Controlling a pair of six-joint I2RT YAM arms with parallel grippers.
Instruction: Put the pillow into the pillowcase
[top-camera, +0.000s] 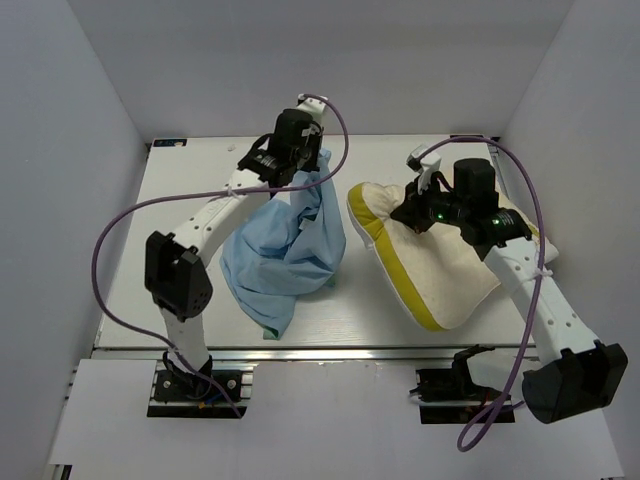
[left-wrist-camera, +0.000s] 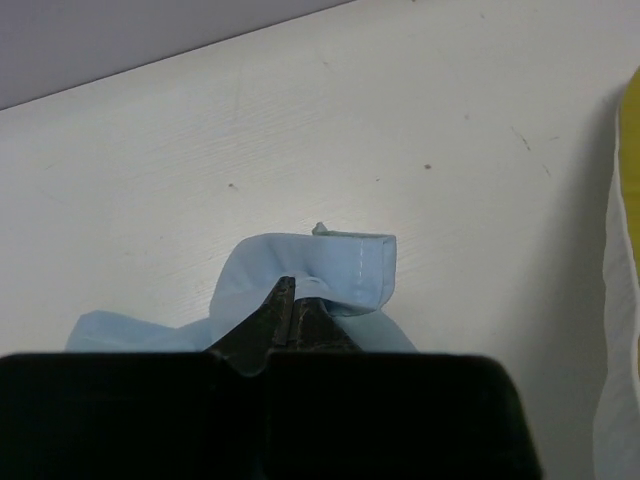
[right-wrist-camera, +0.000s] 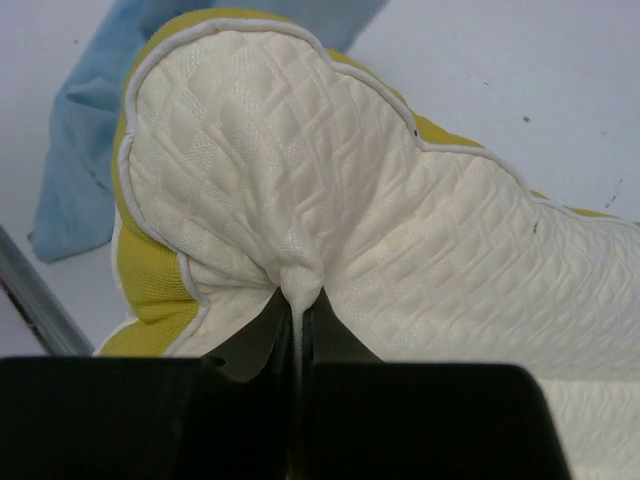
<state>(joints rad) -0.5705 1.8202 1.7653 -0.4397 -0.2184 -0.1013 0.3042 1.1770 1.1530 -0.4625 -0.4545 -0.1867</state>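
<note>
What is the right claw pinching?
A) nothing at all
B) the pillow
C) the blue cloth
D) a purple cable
B: in the right wrist view, the right claw is shut on a cream fold of the pillow.

In the left wrist view the pillow was cut off at 3 o'clock, and most of the pillowcase hid behind the left gripper at 6 o'clock. The right wrist view cropped the pillowcase at 11 o'clock.
</note>
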